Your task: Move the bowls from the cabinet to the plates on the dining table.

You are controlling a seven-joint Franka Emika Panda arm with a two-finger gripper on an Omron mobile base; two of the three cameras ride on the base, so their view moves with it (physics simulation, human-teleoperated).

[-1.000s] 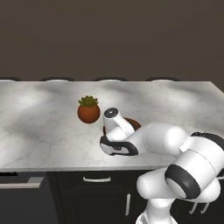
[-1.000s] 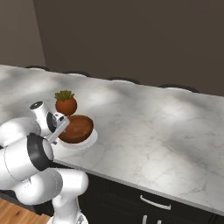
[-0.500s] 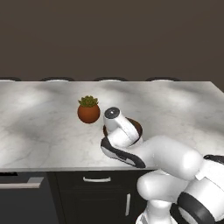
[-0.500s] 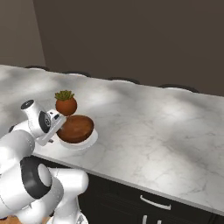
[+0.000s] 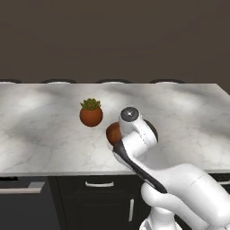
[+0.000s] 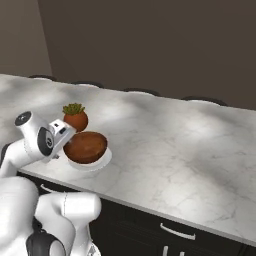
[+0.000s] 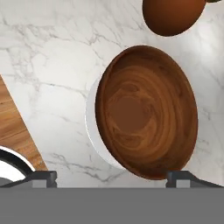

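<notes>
Change: over the last second the arm (image 5: 148, 157) has drawn back and risen from the brown bowl (image 6: 85, 146) – a moment ago the hand sat close against it, now it stands off its near side, and the jaws have spread a little further.
Meaning for the task: one bowl appears delivered – it sits on the white plate (image 6: 102, 161) with nothing gripping it; judged from this, no other bowl in view remains to be moved.
Gripper (image 7: 111, 177): released – the two fingertips (image 7: 41, 177) stand wide apart at the bottom of the hand view, with the bowl's near rim between and beyond them, apart from both.
Brown bowl: upright, hollow side up, resting in the plate on the dining table (image 5: 40, 134), near the front edge; in the hand view the plate shows as a white crescent (image 7: 92, 127) along one side of the bowl.
Potted plant (image 5: 91, 112): a round reddish pot with green leaves, just beside the bowl, further from the table's front edge and apart from it.
Count, bowls: one.
Count, plates: one.
Count, plants: one.
Count, chair backs (image 5: 111, 81): four dark tops along the far edge of the table in the left base view.
</notes>
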